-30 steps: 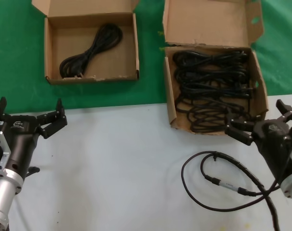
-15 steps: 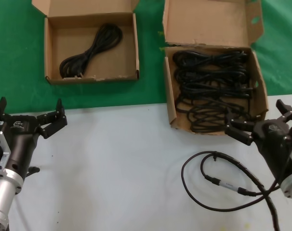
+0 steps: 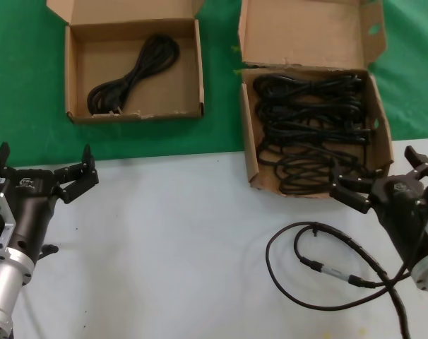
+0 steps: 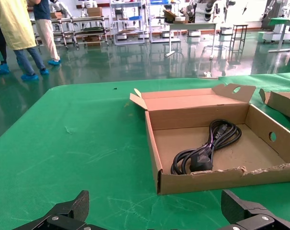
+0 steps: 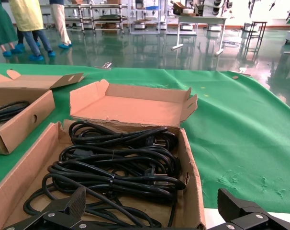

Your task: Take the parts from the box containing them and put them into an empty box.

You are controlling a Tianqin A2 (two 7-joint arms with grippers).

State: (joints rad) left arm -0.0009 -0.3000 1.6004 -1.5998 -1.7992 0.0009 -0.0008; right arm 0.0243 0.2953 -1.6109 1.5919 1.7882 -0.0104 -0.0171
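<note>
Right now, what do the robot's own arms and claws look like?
Both arms are round silver metal tubes ending in matte black housings. The left gripper and right gripper have black angular fingers with notched tips. The left housing carries a small white logo and a silver block with holes.

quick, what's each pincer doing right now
Left pincer: open, empty, over the table's near left.
Right pincer: open, empty, at the full box's front edge.

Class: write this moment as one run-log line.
left gripper: open, idle | right gripper: open, near full box | wide box: one cord
</note>
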